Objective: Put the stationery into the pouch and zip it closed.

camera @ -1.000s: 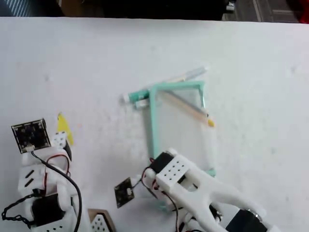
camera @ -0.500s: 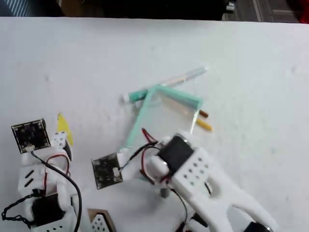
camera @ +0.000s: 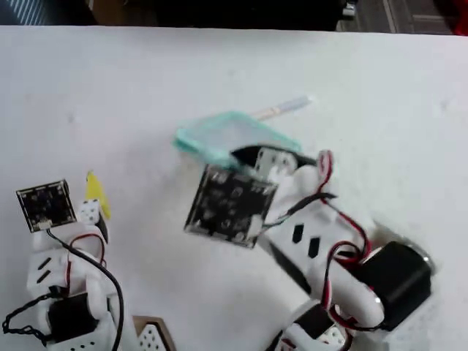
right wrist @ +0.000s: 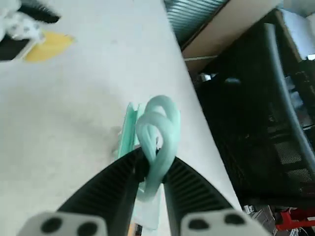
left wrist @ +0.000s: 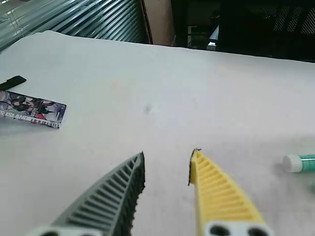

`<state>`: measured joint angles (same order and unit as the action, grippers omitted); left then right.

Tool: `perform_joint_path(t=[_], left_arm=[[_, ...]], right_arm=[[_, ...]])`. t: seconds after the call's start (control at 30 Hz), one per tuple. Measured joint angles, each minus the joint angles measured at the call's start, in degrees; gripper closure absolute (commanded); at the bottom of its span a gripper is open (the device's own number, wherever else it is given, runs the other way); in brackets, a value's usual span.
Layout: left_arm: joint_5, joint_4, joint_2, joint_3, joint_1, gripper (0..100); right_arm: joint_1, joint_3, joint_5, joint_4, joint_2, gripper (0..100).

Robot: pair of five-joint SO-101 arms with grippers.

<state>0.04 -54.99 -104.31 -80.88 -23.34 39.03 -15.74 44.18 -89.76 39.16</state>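
Two arms counted at the white table (camera: pixel 110 88). Found the right gripper (right wrist: pixel 150 169) pressed tight onto the pouch (right wrist: pixel 158 123), with the pouch's teal edge curled into a loop and pinched between the two black fingers. Placed the pouch, in the high view, a little toward 12 o'clock from the table's middle, clear-bodied with a teal border, its 5 o'clock part hidden under the right arm (camera: pixel 322 248) and its camera board (camera: pixel 230 205). Could not tell whether any part of the pouch rested on the table. Saw a pale pen (camera: pixel 287 107) sticking out at the pouch's 2 o'clock corner. Found the left gripper (left wrist: pixel 167 164) at the table's 8 o'clock, well apart from the pouch, its grey and yellow fingers spread over bare table. Noted a white-capped teal marker (left wrist: pixel 300 162) lying on the yellow finger's side, and a printed card (left wrist: pixel 32 114) farther off.
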Motion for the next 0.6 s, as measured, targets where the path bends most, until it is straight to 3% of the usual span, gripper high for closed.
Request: perform_joint_path(t=[0.17, 0.37, 0.6], left_arm=[[0.00, 0.00, 0.00, 0.00, 0.00, 83], [0.00, 0.00, 0.00, 0.00, 0.00, 83], [0.00, 0.00, 0.00, 0.00, 0.00, 83]], right_arm=[[-1.67, -6.15, -6.68, 8.70, -3.96, 98.2], [-4.04, -11.52, -8.88, 19.43, -9.76, 98.3], [-7.74, -20.66, -8.88, 18.81, -16.26, 98.3]])
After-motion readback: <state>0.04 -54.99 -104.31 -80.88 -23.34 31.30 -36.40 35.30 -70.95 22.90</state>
